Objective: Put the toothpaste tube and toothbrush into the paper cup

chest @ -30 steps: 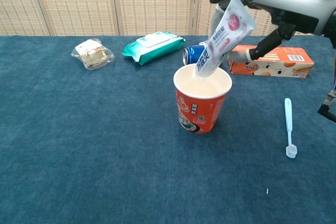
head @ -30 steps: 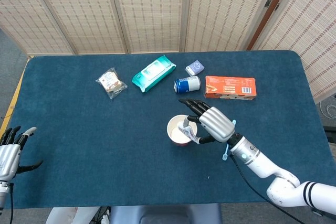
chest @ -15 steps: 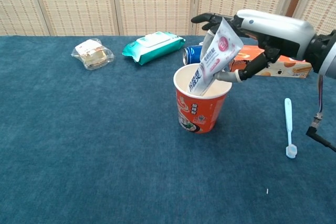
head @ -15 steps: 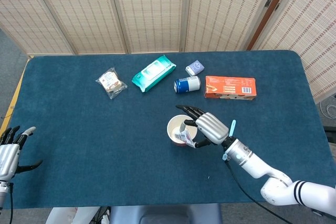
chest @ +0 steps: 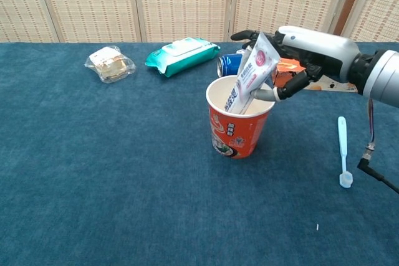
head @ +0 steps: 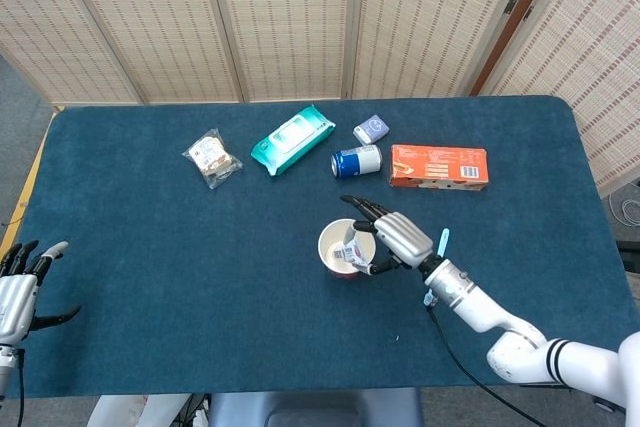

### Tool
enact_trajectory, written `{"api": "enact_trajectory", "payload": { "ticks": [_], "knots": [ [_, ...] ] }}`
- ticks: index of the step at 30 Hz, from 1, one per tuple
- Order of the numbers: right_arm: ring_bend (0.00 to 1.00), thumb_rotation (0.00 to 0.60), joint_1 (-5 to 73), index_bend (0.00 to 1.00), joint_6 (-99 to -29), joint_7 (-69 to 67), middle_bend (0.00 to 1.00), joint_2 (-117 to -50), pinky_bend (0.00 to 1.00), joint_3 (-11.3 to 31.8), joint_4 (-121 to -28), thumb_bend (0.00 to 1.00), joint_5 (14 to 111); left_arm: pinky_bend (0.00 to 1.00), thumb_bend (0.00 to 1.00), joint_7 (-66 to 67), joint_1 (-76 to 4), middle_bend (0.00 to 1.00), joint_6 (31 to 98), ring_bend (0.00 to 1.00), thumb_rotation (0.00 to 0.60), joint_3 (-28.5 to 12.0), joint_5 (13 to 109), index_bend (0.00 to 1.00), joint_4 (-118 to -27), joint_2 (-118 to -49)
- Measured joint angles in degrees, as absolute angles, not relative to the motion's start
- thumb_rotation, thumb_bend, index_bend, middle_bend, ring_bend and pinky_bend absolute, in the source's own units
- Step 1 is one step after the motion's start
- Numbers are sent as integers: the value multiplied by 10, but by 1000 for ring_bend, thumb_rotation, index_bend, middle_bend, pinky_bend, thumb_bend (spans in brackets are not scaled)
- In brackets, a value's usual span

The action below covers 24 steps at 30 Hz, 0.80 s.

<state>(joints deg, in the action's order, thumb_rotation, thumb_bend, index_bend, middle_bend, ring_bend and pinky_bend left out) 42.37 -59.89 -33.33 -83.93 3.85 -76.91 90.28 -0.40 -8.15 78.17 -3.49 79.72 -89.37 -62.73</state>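
Note:
An orange paper cup [chest: 239,126] stands mid-table, its white rim [head: 330,240] showing from above. The white toothpaste tube [chest: 252,73] leans in it, lower end inside, crimped top sticking out to the right. My right hand [chest: 307,44] holds the tube's upper part between fingers behind and thumb in front; the same hand [head: 397,237] sits just right of the cup. A light blue toothbrush [chest: 342,150] lies on the cloth right of the cup, partly hidden under my right wrist in the head view. My left hand [head: 18,289] rests far off at the table's left front corner, fingers spread, empty.
Along the back lie a snack packet [head: 212,158], a teal wipes pack [head: 291,139], a blue can [head: 356,160] on its side, a small lilac box [head: 371,128] and an orange carton [head: 438,166]. A black cable [chest: 376,175] trails under my right forearm.
My right hand has come down and slightly left, and the toothpaste tube has sunk from above the rim deeper into the cup. The left hand has stayed still.

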Motion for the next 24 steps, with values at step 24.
{"api": "enact_trajectory", "payload": {
  "ticks": [24],
  "knots": [
    [0,600,432,651,-613,-480,22,-898,139,22,-664,246,929,0,0,-7,-82,267,778,84,600,-34,796,146,-895,-625]
  ]
}}
